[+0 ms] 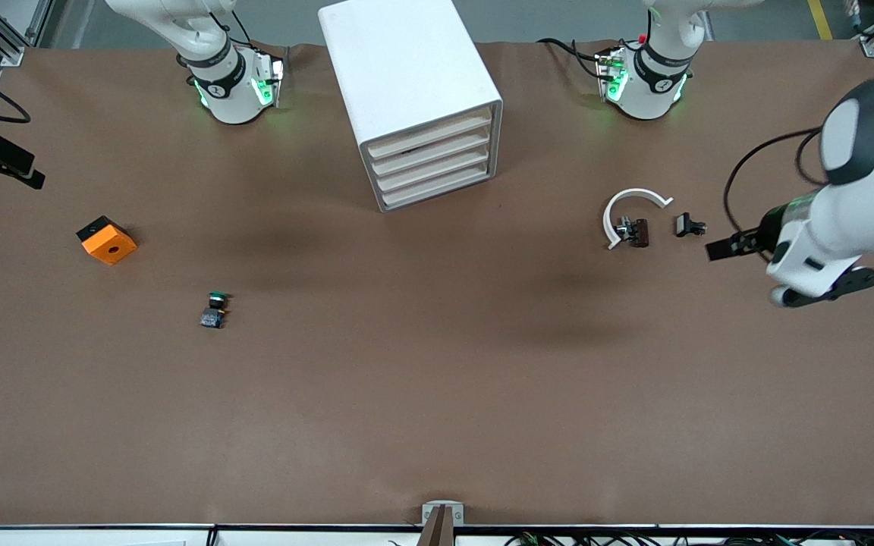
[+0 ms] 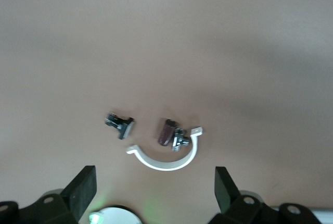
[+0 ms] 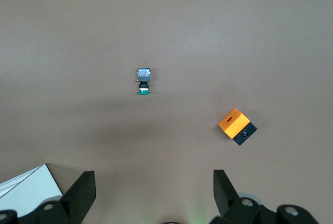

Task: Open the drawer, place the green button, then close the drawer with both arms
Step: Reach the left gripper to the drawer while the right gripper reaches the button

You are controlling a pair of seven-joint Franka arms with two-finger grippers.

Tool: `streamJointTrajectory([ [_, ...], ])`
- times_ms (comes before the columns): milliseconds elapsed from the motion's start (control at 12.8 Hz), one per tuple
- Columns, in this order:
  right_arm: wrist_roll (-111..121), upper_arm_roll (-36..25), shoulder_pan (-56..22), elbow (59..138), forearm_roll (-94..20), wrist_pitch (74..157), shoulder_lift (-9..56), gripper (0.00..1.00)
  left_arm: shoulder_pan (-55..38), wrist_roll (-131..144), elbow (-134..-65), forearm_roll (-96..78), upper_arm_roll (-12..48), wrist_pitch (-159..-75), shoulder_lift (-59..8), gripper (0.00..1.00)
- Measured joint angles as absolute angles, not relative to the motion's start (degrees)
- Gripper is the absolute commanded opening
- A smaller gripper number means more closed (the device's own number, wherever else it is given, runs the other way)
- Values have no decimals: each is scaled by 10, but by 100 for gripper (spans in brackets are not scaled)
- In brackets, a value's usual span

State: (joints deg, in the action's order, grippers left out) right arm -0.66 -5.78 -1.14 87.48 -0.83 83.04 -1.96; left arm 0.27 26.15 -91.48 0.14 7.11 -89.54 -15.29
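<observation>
The left claw is held wide open and empty in the air at the left arm's end of the desk, over bare desk just beside the clip pieces. A white curved strip with a dark brown piece touching it and a small black clip lying apart are seen under it in the left wrist view. The right claw is likewise spread wide with nothing gripped, raised over the right arm's end of the desk. The button is seen below it, lying on its side on the desk, well apart from the orange block. The white drawer cabinet stands between the two arm bases, all drawers shut.
</observation>
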Motion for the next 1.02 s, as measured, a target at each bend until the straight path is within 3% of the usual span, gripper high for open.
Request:
streamJointTrajectory([
  [704, -11, -52, -48, 876, -9, 835, 7, 100, -71, 703, -911, -98, 74, -899, -276, 100],
  [1016, -11, -52, -57, 879, -8, 837, 57, 100, -117, 972, -901, -173, 75, -900, -340, 100],
])
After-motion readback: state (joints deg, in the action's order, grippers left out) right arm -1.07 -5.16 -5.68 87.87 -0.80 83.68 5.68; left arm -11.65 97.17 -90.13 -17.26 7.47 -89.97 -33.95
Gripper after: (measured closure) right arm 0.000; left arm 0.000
